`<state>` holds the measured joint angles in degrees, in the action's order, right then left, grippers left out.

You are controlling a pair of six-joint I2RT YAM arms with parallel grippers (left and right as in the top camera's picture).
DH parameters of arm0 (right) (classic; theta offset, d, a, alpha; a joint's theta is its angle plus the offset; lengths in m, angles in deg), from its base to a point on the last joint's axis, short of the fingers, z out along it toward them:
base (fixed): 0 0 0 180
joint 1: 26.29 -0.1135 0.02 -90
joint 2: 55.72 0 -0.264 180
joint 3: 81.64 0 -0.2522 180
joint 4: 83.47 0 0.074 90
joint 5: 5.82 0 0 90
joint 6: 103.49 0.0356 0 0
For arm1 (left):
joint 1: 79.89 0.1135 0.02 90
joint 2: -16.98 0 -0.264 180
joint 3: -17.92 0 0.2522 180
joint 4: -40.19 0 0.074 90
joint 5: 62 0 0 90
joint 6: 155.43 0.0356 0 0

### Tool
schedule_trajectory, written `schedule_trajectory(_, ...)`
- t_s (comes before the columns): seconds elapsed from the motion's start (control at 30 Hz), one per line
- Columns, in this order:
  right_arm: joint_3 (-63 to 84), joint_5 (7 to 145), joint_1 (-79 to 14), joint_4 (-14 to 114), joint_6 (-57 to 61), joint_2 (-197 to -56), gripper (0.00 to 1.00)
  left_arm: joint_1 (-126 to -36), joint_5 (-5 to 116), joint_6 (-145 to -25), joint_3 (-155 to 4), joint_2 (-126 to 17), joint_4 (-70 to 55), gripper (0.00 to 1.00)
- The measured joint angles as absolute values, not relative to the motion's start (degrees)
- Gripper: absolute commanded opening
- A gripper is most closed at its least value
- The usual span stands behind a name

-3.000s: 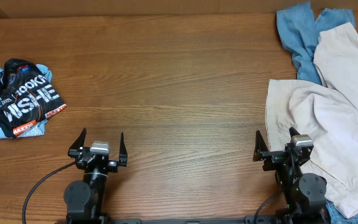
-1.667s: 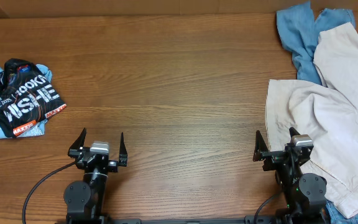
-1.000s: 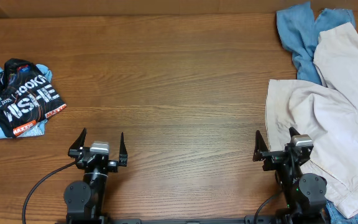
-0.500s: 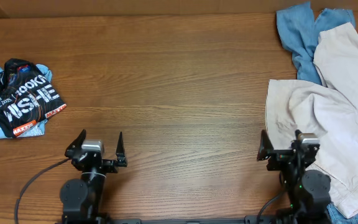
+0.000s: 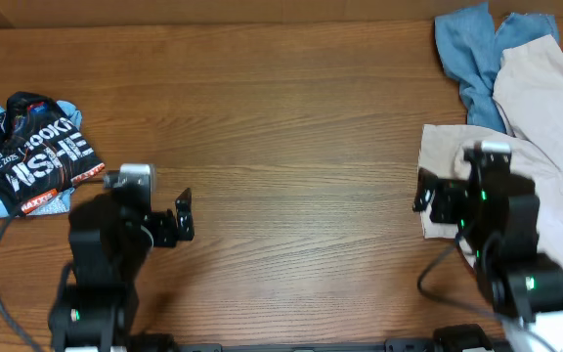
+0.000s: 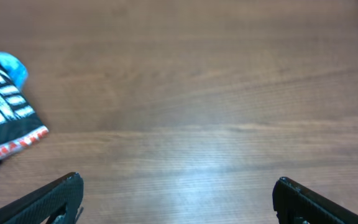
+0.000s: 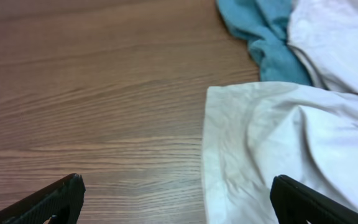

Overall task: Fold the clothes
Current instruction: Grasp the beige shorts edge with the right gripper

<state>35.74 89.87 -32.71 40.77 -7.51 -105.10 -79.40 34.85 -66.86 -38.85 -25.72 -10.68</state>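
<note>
On wooden worktop (image 5: 281,127), three items. One pair of cream trousers (image 5: 545,156), crumpled at right edge, overlapping one pair of light blue jeans (image 5: 462,49) at far right corner. One black white-lettered piece (image 5: 32,156), bunched at left edge, well apart. Two end effectors: left end effector (image 6: 176,199) and right end effector (image 7: 176,196), both spread wide, holding nothing; right one above trousers' left edge.

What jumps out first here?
The big cream trousers lie heaped at the right edge of the table, overlapping light blue jeans in the far right corner. Opposite, a crumpled black garment with white lettering sits alone at the left edge. The left hand and right hand are both open and empty.
</note>
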Motion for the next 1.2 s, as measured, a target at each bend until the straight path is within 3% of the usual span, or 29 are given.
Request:
schedule_trajectory(0.37,33.03,92.54,-32.71,38.52,-2.90,-128.23,1.00,-79.40,38.79,-67.04,-43.28,-36.19,-14.28,1.00)
schedule_trajectory(0.53,33.07,94.16,-32.71,38.26,0.29,-142.52,0.93,-79.40,38.96,-67.06,-43.28,-37.48,-14.33,1.00)
schedule_trajectory(0.73,32.83,96.10,-32.69,38.50,4.49,-152.20,0.93,-79.40,39.00,-67.06,-43.30,-37.52,-14.35,1.00)
schedule_trajectory(0.9,32.09,96.60,-32.58,38.81,7.39,-153.36,0.82,-79.40,39.16,-67.06,-43.35,-37.54,-14.33,1.00)
schedule_trajectory(1.2,31.02,98.79,-26.72,38.11,12.20,-154.61,0.55,-79.40,39.18,-67.06,-43.37,-37.57,-14.33,1.00)
